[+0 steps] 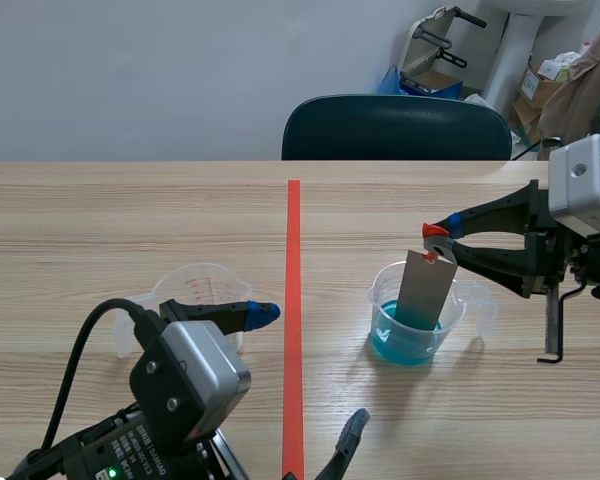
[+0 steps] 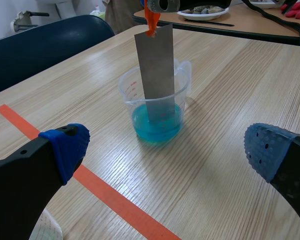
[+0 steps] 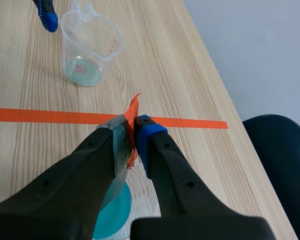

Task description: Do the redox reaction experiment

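Currently the right end effector (image 1: pixel 435 232) is clamped on the orange-tabbed top of a flat grey metal strip (image 1: pixel 425 290), held nearly upright. The strip's lower end stands in the blue liquid of a clear plastic measuring beaker (image 1: pixel 457 312), on the bench's right half, well inside its edges. The left end effector (image 1: pixel 311 366) gapes wide at the bench's near edge, beside an empty clear plastic beaker (image 1: pixel 195 285).

metal strip (image 2: pixel 156 70), seemingly clamped, in blue-liquid beaker (image 2: pixel 130 96)
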